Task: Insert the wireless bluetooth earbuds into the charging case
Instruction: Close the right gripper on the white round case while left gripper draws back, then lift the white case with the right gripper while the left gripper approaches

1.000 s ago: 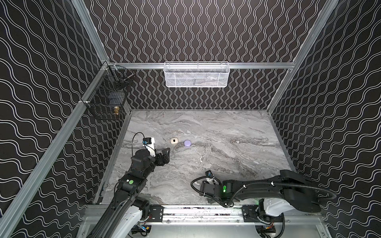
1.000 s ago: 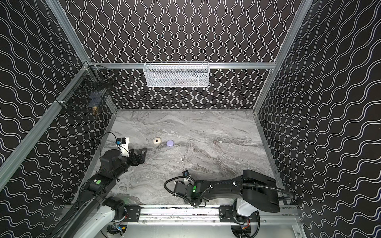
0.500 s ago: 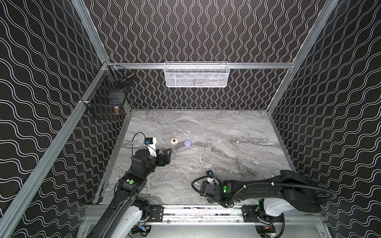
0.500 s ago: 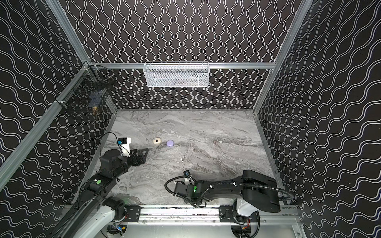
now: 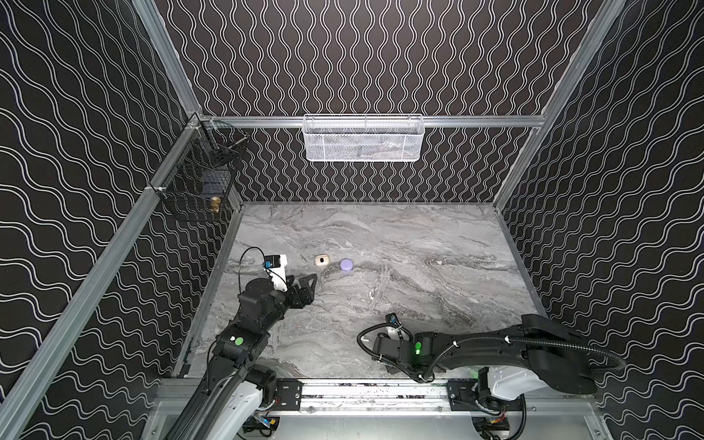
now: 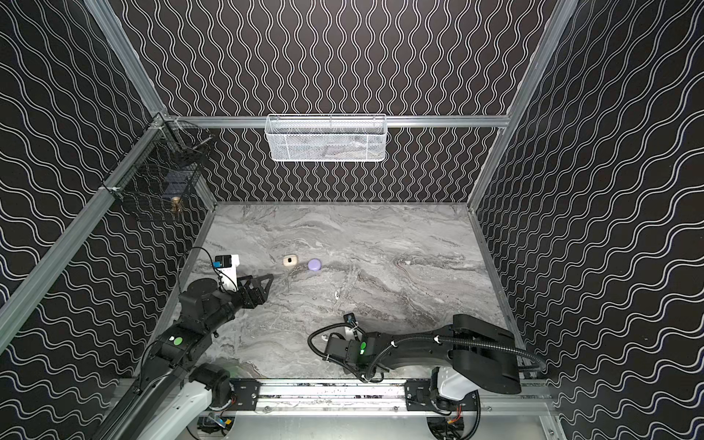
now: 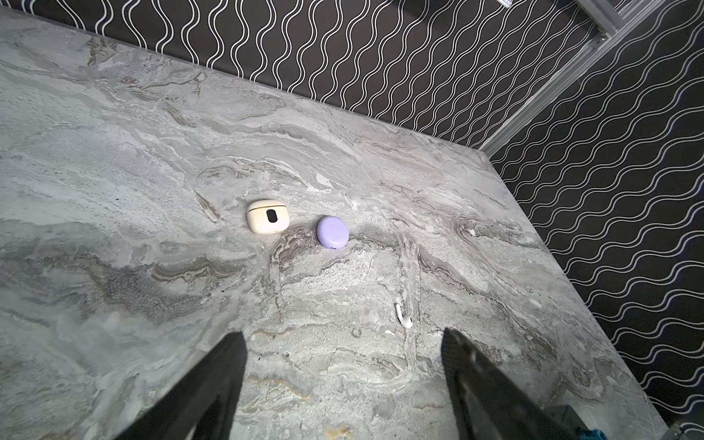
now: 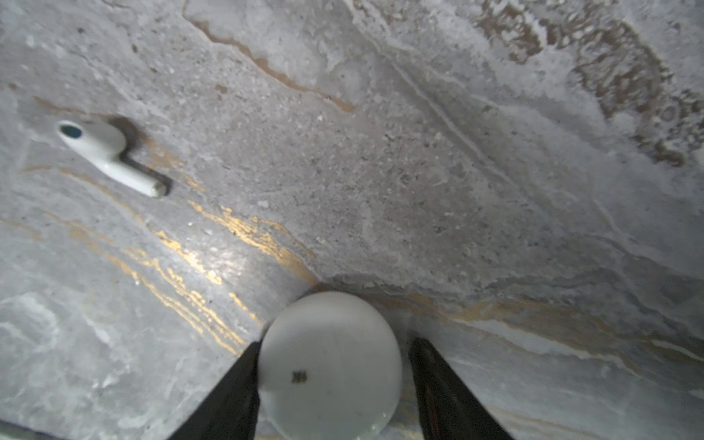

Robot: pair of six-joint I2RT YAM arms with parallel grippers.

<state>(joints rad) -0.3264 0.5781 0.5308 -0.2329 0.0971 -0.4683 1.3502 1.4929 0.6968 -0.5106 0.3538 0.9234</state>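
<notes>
1. Nothing has visibly moved since the earlier frames: both arms, the cases and the earbuds lie where they did.
2. The left tool (image 5: 304,291) hangs over the left of the surface (image 5: 419,236). Its jaws are wide and empty, and the wrist view shows only bare marble between its fingers (image 7: 228,362).
3. The right tool (image 8: 335,346) sits low at the near middle, hidden under its own arm in both top views.
4. A white case (image 8: 329,365) lies on the surface between the right tool's fingers (image 8: 240,381). One finger touches it and the other shows a thin gap, so I cannot tell whether it is clamped.
5. The near earbud (image 8: 110,156), white, lies on its side just left of the right tool, apart from the white case.
6. The mid earbud (image 5: 369,294), also white, lies near the centre of the surface. It is between the two tools and well apart from every case.
7. The cream case (image 5: 321,260) and the lilac case (image 5: 346,264) lie side by side without touching, just beyond the left tool. Both look closed.
</notes>
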